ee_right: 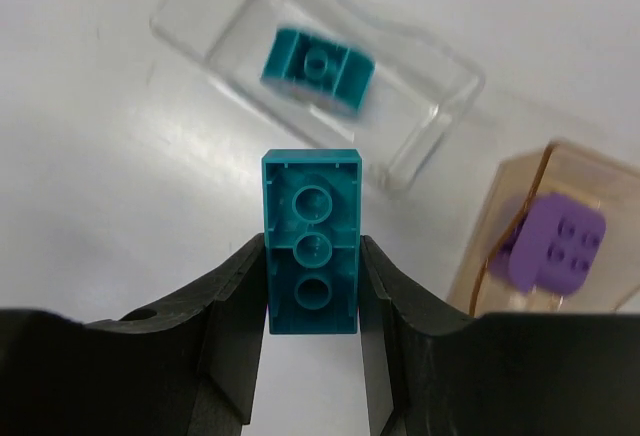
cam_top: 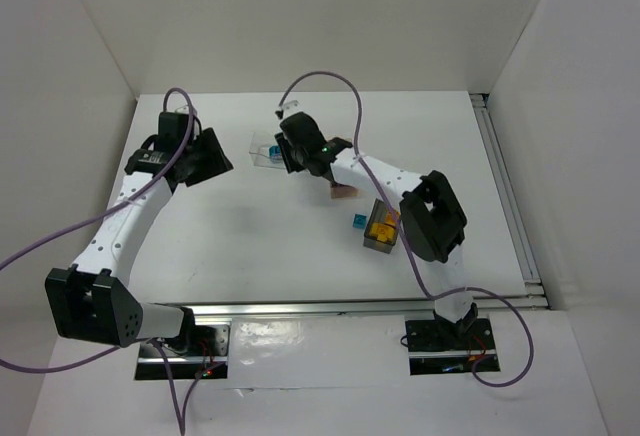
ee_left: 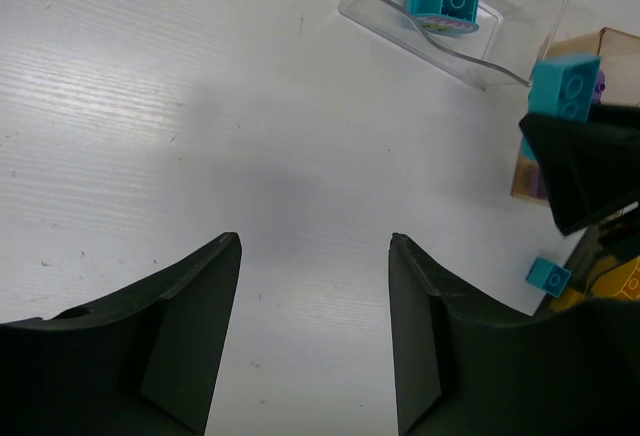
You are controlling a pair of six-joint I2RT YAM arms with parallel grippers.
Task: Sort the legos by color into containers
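Now my right pincer [ee_right: 312, 256] grips a teal brick [ee_right: 311, 196] firmly between its fingers, just before the clear bin [ee_right: 430, 106] holding another teal brick [ee_right: 315, 66]; next I should bring it above and release.

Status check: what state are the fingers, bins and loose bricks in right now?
Left fingers: open, empty.
Right fingers: shut on long teal brick.
Clear bin: holds one short teal brick.
Tan bin: holds purple brick.
Dark bin: holds yellow bricks.
Loose teal brick: on table, beside dark bin.
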